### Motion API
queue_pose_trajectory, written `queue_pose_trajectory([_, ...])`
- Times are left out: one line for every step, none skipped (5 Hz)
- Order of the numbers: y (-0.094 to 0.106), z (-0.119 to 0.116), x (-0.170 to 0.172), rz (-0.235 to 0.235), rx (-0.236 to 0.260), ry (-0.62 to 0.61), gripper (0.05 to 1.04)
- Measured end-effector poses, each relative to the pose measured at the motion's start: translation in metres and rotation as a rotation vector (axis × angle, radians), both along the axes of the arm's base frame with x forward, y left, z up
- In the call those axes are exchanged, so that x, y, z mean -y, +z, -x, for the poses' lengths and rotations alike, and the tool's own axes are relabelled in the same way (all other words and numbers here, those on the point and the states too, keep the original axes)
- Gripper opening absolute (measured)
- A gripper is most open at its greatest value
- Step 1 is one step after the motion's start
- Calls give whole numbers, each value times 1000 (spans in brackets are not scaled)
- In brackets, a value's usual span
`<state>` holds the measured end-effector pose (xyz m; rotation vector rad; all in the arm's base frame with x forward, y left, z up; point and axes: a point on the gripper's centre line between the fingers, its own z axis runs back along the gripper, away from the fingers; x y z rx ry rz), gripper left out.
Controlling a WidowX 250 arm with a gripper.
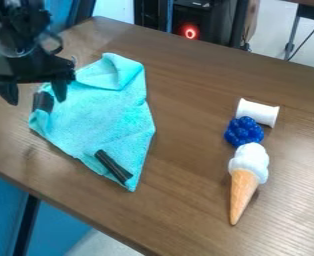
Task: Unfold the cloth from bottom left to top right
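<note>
Spread wide apart and with nothing between its fingers, the black two-finger gripper (pixel 37 101) hangs at the upper left, over the left side of the turquoise cloth (pixel 106 125). Whether its fingertips touch the cloth I cannot tell.

The cloth lies on the left half of the brown wooden table (pixel 186 200). Its lower-left edge runs at a slant, roughly along the near-left table edge, with a strip of wood between. Its right edge faces a broad stretch of tabletop that reaches to the toys. The long axis runs from the top of the view to the bottom, leaning slightly right, with a narrow corner pointing down. A flap is turned over at the upper end. One dark strip (pixel 43 101) sits at the left corner, another (pixel 113 166) lies slanted near the bottom corner.

Well apart to the right stand in a row a white cylinder (pixel 258 111), a blue berry cluster (pixel 244 131) and a toy ice cream cone (pixel 242 192), its tip toward the bottom of the view. Behind the table are a black computer case (pixel 210 22) with a glowing red ring (pixel 190 32) and a pale floor (pixel 270 27).
</note>
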<state>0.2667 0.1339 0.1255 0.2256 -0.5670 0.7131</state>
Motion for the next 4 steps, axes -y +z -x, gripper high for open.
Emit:
queue_pose_trajectory([-7, -3, -8, 8, -11, 28, 1000])
queue_pose_trajectory([-16, -5, -13, 5, -35, 49, 1000])
queue_pose_trajectory([-23, -6, -17, 1, -53, 59, 1000])
queue_pose_trajectory([-24, -8, -18, 4, -52, 67, 973])
